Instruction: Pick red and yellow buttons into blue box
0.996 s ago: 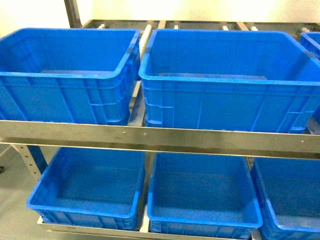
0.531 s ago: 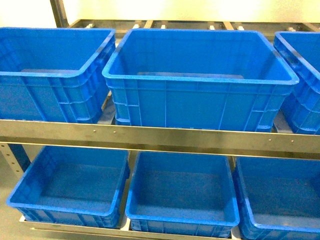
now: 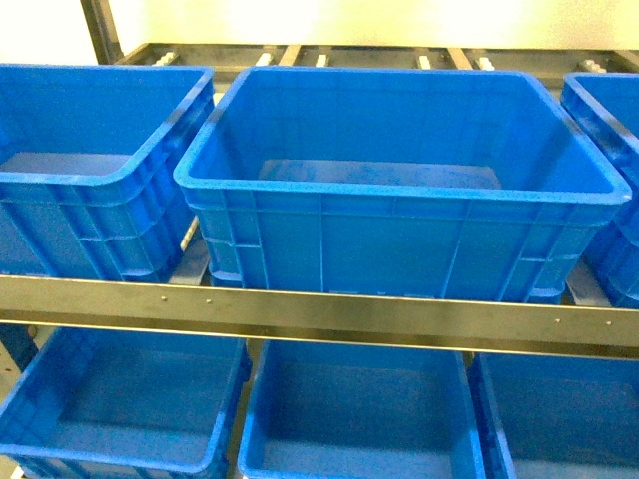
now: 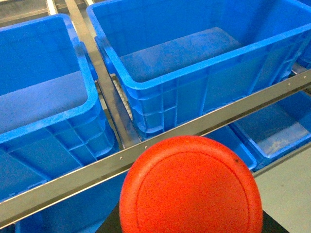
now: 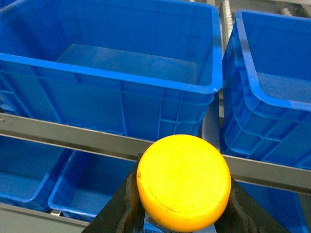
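Red button pinched in left gripper, yellow button in right gripper; blue box lies ahead, beyond both, empty.

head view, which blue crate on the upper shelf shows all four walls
The middle crate: its whole rim and floor show. The left crate and right crate beside it are cut off by the picture's edges.

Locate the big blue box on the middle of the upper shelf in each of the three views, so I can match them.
Head: blue box fills the centre, above the steel shelf rail.
Left wrist: same box at upper right, beyond the red button.
Right wrist: same box at upper left, beyond the yellow button.
Shared landmark: the rail below the box.
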You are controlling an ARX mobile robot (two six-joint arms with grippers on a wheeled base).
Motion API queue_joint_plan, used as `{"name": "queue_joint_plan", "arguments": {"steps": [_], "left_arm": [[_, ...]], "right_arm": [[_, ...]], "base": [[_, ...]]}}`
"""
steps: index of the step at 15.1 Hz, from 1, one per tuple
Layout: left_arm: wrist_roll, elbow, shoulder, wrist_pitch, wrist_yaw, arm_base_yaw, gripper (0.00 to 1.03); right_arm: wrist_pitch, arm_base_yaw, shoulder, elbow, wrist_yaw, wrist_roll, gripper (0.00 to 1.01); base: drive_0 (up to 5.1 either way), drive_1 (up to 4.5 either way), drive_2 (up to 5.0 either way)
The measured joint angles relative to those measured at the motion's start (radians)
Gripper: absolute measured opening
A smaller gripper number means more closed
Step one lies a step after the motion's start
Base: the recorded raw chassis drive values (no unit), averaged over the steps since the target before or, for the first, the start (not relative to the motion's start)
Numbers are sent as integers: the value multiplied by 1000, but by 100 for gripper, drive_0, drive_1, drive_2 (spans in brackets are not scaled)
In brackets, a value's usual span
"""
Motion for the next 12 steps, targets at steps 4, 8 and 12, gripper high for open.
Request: {"name": "queue_joint_plan", "arguments": {"steps": [4, 8, 12], "left_arm": [[0, 0, 0, 0, 0, 0, 23], [0, 0, 0, 0, 0, 0, 23], [0, 0, 5, 0, -2, 0, 23]], "right_arm": [[0, 0, 0, 0, 0, 0, 30], [1, 0, 0, 0, 0, 0, 30], [0, 0, 1, 0, 0, 0, 30]], "base": [[0, 405, -405], [4, 242, -233], [100, -46, -46]]}}
